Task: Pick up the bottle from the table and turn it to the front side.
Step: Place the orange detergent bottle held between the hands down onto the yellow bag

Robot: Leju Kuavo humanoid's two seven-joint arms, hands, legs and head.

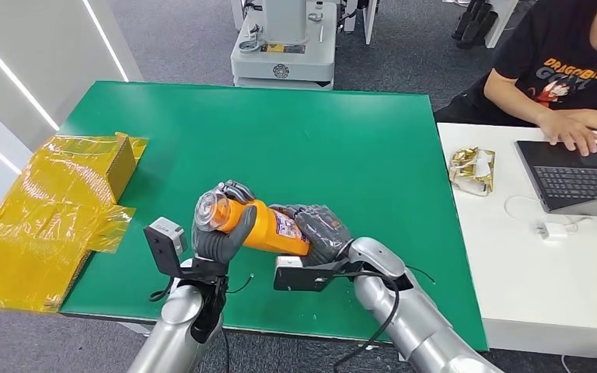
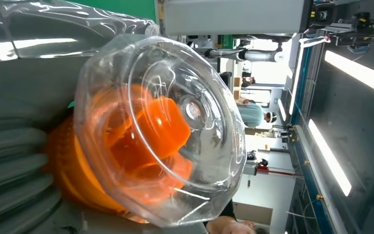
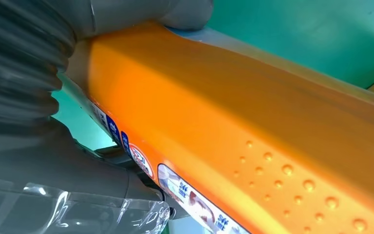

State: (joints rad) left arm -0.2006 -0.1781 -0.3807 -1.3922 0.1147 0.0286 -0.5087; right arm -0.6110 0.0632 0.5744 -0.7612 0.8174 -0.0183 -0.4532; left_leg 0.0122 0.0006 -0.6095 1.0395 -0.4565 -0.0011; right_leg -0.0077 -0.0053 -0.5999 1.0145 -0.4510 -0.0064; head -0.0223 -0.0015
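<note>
The orange bottle (image 1: 253, 224) is tilted in the air, cap end up, just above the near part of the green bench (image 1: 295, 140), held between both hands. Its clear domed cap (image 2: 160, 126) points left and sticks out past the left hand (image 1: 219, 225), whose fingers wrap the bottle just below it; the right hand (image 1: 319, 231) clamps the base end, with the printed label (image 3: 185, 195) just beside its thumb.

It looks like a rigid plastic bottle, light to moderate in weight, with smooth glossy walls that could slip; a patch of raised dots (image 3: 292, 180) on one face may add some friction. The thin clear cap seems the weakest part, so the firm hold belongs on the body, with the cap end only guiding the turn.

Far left lies crumpled yellow film (image 1: 47, 210); to the right, a person's hand (image 1: 571, 128) rests on a laptop (image 1: 583, 177).
</note>
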